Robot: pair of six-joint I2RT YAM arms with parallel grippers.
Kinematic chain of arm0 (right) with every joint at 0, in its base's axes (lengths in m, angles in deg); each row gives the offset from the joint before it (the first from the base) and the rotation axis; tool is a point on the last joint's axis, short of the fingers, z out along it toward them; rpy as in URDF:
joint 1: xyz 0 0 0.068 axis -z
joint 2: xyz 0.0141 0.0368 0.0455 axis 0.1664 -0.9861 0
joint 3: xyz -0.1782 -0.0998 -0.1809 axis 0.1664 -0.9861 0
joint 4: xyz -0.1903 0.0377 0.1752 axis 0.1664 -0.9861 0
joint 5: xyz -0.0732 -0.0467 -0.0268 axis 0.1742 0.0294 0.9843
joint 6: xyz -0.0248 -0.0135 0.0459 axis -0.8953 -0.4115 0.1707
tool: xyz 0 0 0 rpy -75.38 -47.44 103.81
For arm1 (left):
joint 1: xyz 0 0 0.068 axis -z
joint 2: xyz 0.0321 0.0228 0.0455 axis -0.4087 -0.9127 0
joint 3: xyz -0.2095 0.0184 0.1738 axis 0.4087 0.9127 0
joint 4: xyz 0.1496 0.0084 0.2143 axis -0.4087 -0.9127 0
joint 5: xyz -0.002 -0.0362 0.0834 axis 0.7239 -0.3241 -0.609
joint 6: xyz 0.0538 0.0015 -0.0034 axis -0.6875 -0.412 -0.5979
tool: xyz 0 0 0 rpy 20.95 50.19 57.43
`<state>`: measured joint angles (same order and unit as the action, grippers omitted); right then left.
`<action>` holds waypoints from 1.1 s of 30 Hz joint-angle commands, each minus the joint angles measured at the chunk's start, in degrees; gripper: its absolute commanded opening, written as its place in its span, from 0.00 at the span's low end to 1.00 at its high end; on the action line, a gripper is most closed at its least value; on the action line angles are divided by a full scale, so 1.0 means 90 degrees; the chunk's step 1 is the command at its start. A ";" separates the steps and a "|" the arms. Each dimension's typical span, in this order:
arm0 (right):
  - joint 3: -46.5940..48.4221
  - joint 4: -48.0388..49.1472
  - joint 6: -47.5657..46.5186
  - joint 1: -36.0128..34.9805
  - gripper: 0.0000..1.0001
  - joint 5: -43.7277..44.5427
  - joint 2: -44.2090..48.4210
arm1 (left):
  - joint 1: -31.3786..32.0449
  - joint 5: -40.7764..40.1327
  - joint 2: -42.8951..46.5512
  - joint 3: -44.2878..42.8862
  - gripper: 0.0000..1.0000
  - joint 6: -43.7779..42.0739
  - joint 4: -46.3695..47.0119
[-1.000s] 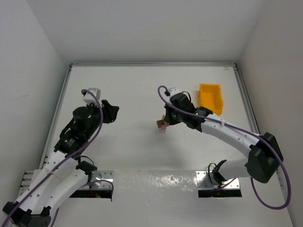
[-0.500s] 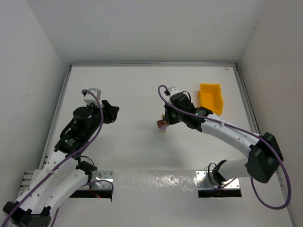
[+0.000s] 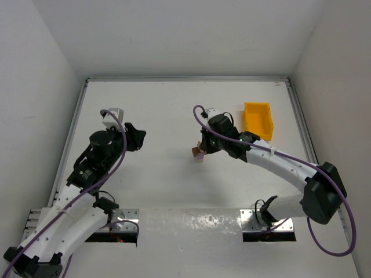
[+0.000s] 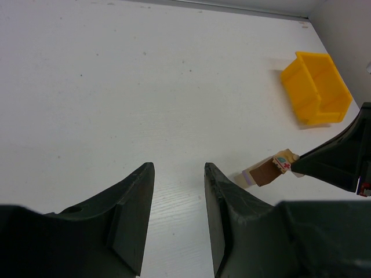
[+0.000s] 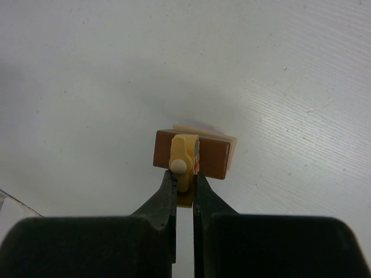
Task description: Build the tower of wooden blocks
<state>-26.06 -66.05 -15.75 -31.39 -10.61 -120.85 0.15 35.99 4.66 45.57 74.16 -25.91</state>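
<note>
White desk [image 3: 174,110] fills the scene, with both arms mounted at its near edge. Nearest to us on the left, the left claw [image 4: 178,171] hangs above bare surface with its jaws apart and nothing between them, well apart from the work. Further in, near the middle of the desk, stands the wood block tower [image 3: 198,153]: a pale tan block [image 5: 231,145] lying on the desk with a purple block and then a dark reddish-brown block [image 5: 211,155] resting on top of it. The right claw [image 5: 184,179] reaches over this stack, its jaws clamped on a small pale block [image 5: 184,152] with a round dot at its tip and pink marks on one side. That block sits against the top face of the brown one, though we cannot tell whether it is fully seated or just above it. We judge the step in hand to be placing this fourth block. The next move likely calls for settling it flat, then parting the jaws gently and lifting straight up, so the small stack is not nudged over. Beyond the tower, toward the far right, sits a yellow bin [image 3: 258,119].
</note>
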 commanded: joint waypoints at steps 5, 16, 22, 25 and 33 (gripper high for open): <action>-0.0021 0.0205 0.0064 -0.0028 0.04 -0.0065 0.0000 | -0.0080 0.0037 0.0024 -0.0008 0.37 0.0014 0.0271; -0.0021 0.0176 0.0064 -0.0028 0.06 -0.0055 -0.0030 | -0.0080 0.0057 0.0033 -0.0008 0.37 0.0014 0.0271; -0.0021 0.0166 0.0055 -0.0038 0.06 -0.0026 -0.0069 | -0.0080 0.0067 0.0024 0.0002 0.37 0.0014 0.0271; -0.0051 0.0205 0.0064 -0.0047 0.07 -0.0055 -0.0088 | -0.0080 0.0076 0.0024 0.0002 0.37 0.0014 0.0262; -0.0051 0.0215 0.0055 -0.0047 0.08 -0.0074 -0.0098 | -0.0089 0.0066 0.0033 0.0002 0.37 0.0004 0.0262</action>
<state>-26.30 -66.01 -15.75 -31.44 -10.85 -121.48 0.15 36.19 4.69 45.57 74.16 -25.91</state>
